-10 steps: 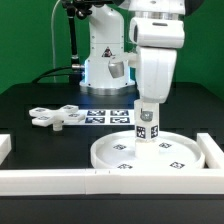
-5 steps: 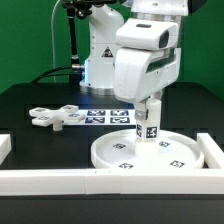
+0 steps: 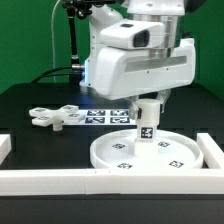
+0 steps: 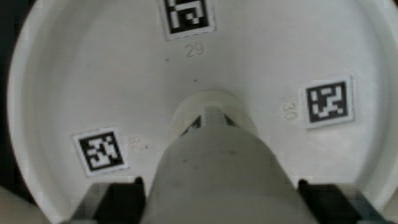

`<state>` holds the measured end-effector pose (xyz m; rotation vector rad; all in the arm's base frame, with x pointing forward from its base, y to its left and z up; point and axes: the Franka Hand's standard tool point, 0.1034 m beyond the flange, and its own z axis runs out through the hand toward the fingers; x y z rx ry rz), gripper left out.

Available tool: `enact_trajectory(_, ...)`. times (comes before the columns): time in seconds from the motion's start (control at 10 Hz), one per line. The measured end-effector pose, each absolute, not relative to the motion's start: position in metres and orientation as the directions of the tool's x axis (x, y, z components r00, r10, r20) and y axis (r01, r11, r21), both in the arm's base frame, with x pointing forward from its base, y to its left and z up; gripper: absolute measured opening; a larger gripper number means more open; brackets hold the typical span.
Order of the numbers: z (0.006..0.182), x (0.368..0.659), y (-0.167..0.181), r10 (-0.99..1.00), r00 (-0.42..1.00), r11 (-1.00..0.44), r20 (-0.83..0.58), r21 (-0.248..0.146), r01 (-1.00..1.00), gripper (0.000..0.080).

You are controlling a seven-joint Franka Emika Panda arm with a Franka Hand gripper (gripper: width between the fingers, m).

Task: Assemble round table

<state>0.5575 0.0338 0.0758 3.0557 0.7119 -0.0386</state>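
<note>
The large round disc (image 3: 150, 152) lies flat on the table at the exterior view's right, with several small tags on its face. The short cylindrical leg (image 3: 146, 128) stands upright on the disc near its middle. My gripper (image 3: 147, 108) comes straight down onto the leg's top and is shut on it. In the wrist view the leg (image 4: 214, 160) runs down to the disc (image 4: 107, 70), and the dark fingers (image 4: 121, 198) press against both its sides around my gripper (image 4: 217, 200). The four-lobed cross base (image 3: 55, 117) lies loose at the exterior view's left.
The marker board (image 3: 105, 116) lies behind the disc, between it and the robot's pedestal (image 3: 105, 60). White border rails run along the front (image 3: 60, 180) and beside the disc at the exterior view's right (image 3: 213, 152).
My hand has turned about the vertical axis over the leg, so its broad side now faces the camera. The leg stays upright on the disc at the same spot.
</note>
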Motion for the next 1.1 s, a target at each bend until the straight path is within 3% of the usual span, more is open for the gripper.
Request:
enact_trajectory(0.4,0.0744,0.5591,0.0376,-0.011,1.0,-0.999,-0.001,-0.045,-0.011,0.0412)
enact_trajectory(1.0,0.074,0.559,0.0377,-0.325,0.945,-0.944,-0.017,-0.051,-0.326,0.0412)
enact_trajectory(1.1,0.0737,0.5597,0.0354,-0.443,0.896,-0.893,-0.016,-0.073,-0.443,0.0412)
